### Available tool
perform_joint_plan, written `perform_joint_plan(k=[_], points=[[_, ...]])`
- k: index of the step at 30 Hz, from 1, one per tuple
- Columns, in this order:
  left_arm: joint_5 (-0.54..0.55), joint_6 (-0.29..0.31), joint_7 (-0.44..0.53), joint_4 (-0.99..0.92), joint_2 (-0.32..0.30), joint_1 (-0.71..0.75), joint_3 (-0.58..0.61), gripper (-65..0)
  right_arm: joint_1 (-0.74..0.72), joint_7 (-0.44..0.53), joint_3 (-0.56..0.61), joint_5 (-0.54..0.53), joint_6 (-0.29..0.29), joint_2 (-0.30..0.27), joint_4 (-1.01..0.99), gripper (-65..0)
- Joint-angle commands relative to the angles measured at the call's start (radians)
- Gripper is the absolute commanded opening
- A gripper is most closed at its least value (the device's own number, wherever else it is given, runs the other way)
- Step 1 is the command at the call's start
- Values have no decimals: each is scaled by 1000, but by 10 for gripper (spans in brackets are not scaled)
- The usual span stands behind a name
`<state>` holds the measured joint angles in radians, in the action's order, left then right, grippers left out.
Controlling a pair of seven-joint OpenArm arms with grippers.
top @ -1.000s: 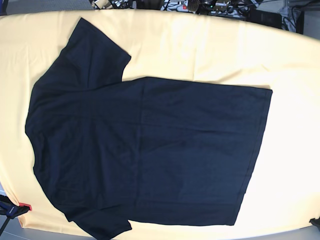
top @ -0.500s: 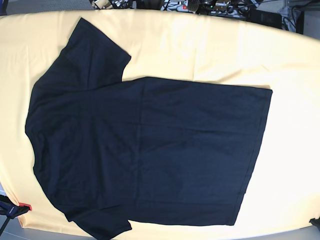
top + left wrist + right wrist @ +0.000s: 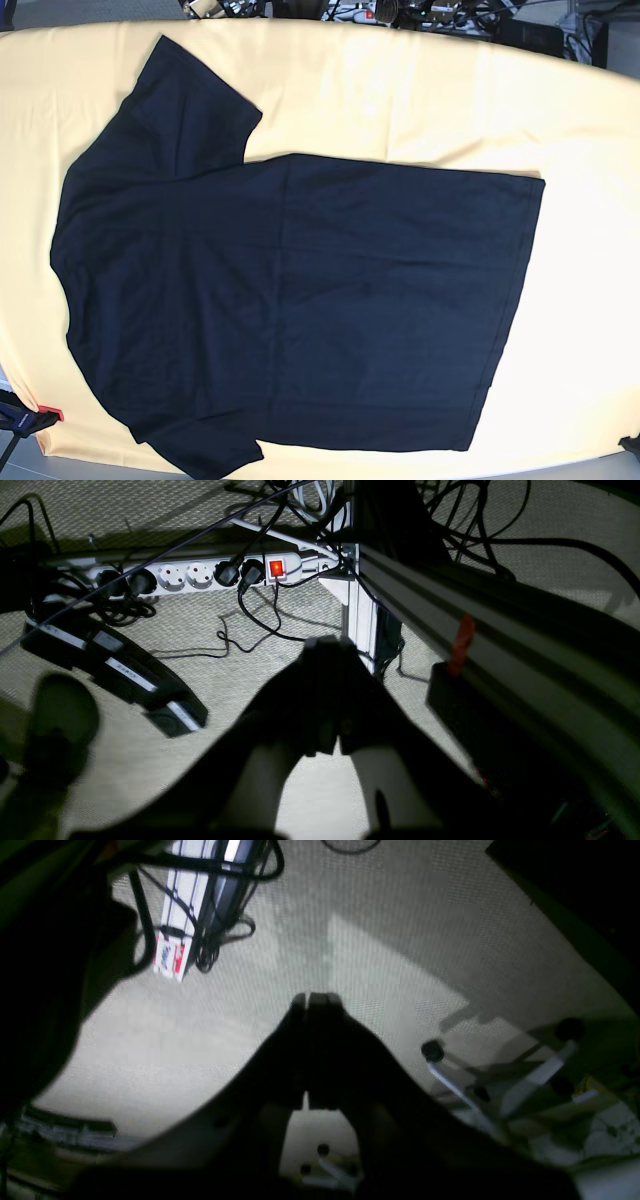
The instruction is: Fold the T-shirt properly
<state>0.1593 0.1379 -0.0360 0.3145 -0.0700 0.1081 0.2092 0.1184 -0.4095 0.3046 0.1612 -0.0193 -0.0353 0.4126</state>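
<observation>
Base view: T-shirt [image 3: 290, 300] flat on yellow cloth [image 3: 400, 90]; cables behind.

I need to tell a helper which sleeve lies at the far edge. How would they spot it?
Start from the pale yellow cloth covering the table, where a plain black cotton T-shirt lies flat. Its far sleeve points to the cloth's top-left; the other sleeve reaches the near edge.

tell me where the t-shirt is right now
In the base view the T-shirt lies spread flat on the pale yellow cloth, neck end at left, hem at right.
</observation>
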Motion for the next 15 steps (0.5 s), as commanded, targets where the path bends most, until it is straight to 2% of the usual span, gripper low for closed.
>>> perform_joint_plan(k=[1, 3, 8, 13, 15], points=[[-33, 7, -10, 9, -11, 6, 0, -650, 0, -19, -3, 4, -10, -14, 6, -650], [-74, 32, -31, 29, -29, 18, 0, -650, 5, -30, -3, 4, -59, -39, 6, -650], [-60, 122, -125, 130, -105, 85, 0, -650, 80, -33, -3, 0, -222, -124, 68, -650], [21, 132, -206, 261, -213, 187, 83, -650, 239, -42, -3, -13, -290, -233, 261, -650], [37, 132, -246, 336, -253, 234, 144, -650, 309, -84, -2, -64, -309, -269, 362, -650]])
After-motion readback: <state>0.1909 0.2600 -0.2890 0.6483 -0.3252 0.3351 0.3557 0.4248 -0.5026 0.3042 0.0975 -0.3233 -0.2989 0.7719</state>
